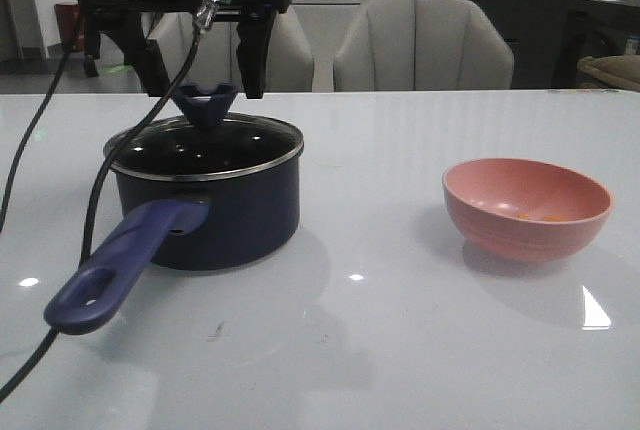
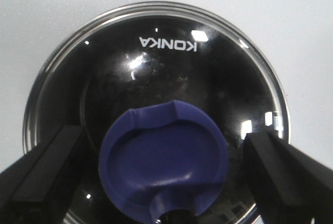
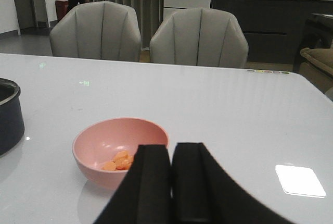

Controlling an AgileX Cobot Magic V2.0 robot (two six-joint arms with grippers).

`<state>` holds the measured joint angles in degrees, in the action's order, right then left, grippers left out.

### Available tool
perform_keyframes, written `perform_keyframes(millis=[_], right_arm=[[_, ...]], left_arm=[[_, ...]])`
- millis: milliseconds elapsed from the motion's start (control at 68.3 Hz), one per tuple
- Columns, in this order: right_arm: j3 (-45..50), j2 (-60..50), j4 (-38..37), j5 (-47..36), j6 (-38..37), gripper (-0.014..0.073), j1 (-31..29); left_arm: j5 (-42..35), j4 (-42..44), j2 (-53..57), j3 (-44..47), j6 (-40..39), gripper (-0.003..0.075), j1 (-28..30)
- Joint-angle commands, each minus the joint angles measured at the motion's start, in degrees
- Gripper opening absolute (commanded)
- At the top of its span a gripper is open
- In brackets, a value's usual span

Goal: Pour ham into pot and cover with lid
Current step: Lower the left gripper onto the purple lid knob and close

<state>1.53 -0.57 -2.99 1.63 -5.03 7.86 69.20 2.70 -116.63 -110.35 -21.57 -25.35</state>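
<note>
1. My left gripper (image 2: 166, 182) hangs directly over the dark navy round saucepan (image 1: 215, 212) with its jaws spread wide, one finger on each side of the dark blue flared knob (image 2: 164, 164) and neither touching it.

2. The round clear glass lid with the thin steel rim (image 2: 156, 67) sits flat on the saucepan, right beneath that gripper. I read the rim as seated all round, though the part nearest the wrist is hidden by the fingers.

3. My right gripper (image 3: 171, 182) has its two black fingers pressed together with nothing between them. It is low over the white table (image 1: 380, 350), well apart from the saucepan.

4. Just ahead of the right fingers stands the salmon-pink round bowl (image 3: 104, 143), upright. The small thin orange-pink ham slices (image 3: 118, 161) lie in a little heap at its bottom, so the ham is not in the pot yet.

5. Handling, as I judge it: the glass lid is rigid, fairly heavy and breakable, and smooth on top. The knob is the only sensible hold; I would pinch it under the flare so it cannot slip out.

6. The bowl looks light and stiff. I would grip its rim on the side nearest the right gripper. The slices are light and loose, and may cling to the bowl when it is tipped.
</note>
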Motion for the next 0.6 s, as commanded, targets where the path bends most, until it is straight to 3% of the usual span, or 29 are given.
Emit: perform_keyframes(millis=[0,322,586], right_arm=[[-0.3,-1.2,-0.5,-5.1,0.4,0.0146,-0.5],[-0.3,-1.2,-0.5,-5.1,0.4,0.0146,-0.5],[-0.3,-1.2,-0.5,-5.1,0.4,0.0146,-0.5]], left_arm=[[-0.6,-0.6,2.6,-1.8,-0.7,0.0636,-0.2],[0.2,-1.3,1.2,-1.8,-0.7,0.0624,-0.2],[0.4,-1.1,1.2,-1.8,-0.7,0.0395,-0.2]])
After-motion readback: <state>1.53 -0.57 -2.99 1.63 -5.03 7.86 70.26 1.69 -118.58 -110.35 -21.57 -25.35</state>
